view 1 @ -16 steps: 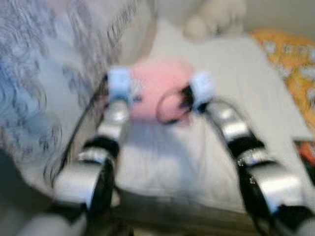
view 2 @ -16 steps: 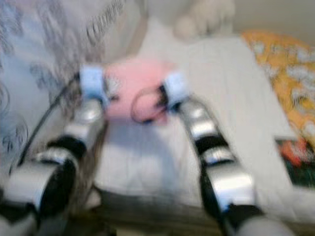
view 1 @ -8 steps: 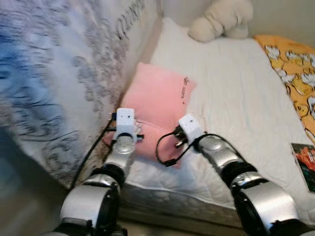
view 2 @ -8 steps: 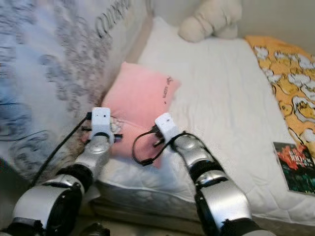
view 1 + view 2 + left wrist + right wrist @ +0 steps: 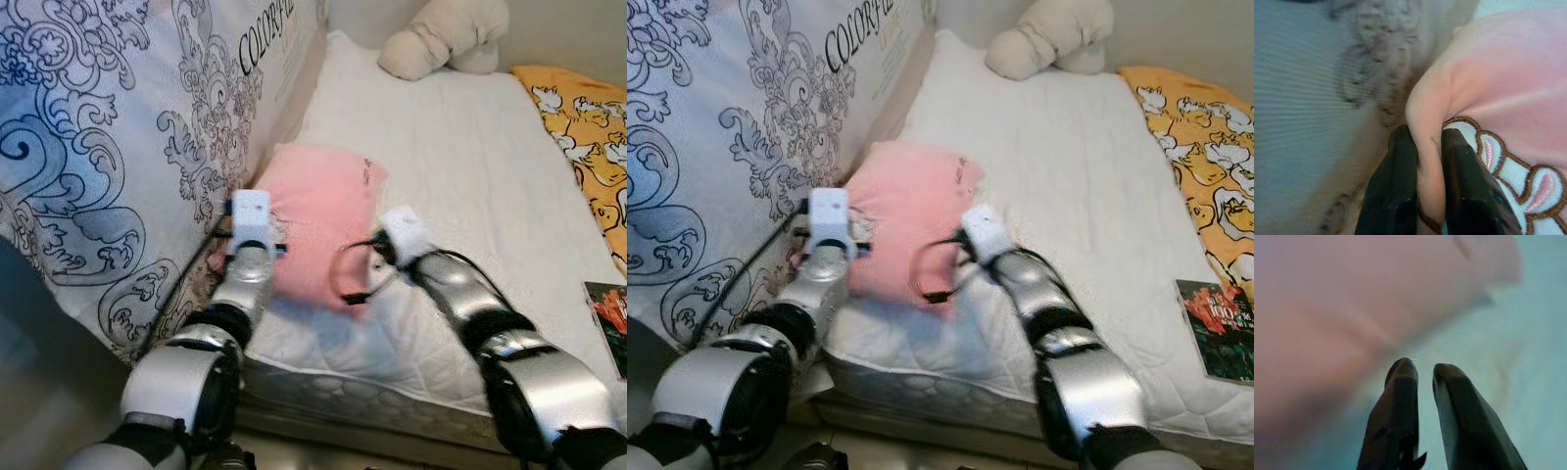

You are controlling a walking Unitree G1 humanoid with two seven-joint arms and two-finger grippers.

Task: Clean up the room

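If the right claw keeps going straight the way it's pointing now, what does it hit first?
Most likely the pink pillow. The right claw, fingers nearly together and holding nothing, points at the pillow's lower edge where it meets the white mattress. Depth is unclear, so it might brush the mattress first.

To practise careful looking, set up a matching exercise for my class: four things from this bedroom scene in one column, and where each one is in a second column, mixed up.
Things
1. pink pillow
2. cream soft toy
3. orange blanket
4. left gripper

Places
A. along the mattress's right edge
B. at the far end of the mattress
C. pinching the pillow's corner
D. beside the patterned mattress that stands on edge

Pairs: 1-D, 2-B, 3-A, 4-C
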